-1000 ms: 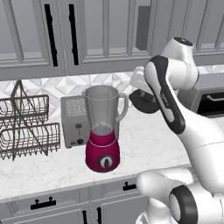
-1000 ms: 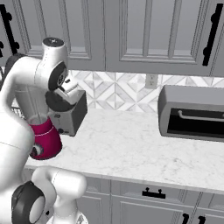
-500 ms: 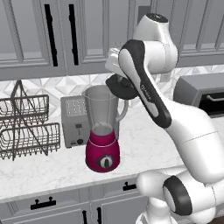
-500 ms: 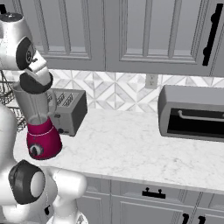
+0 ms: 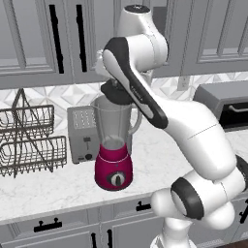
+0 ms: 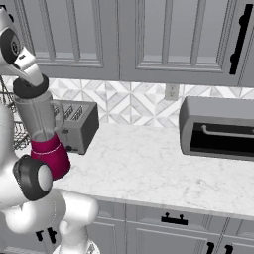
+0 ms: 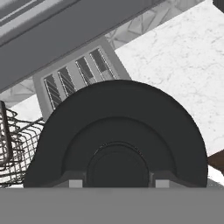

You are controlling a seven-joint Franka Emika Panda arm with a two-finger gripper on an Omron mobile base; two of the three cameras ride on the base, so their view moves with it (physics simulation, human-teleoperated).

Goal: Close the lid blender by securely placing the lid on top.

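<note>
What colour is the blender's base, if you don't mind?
Magenta; the blender base shows best in the left base view.

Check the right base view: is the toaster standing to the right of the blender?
Yes, the silver toaster stands on the counter just right of the blender, partly behind its jar.

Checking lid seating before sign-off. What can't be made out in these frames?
- Whether the lid is fully seated on the blender: in the left base view the held lid hides the back of the jar's rim.
- Jaws: the hand view has the lid across them, so their grip is unclear.
- Dish rack: cut by the left edge of the left base view.
- Toaster: partly behind the jar.
</note>
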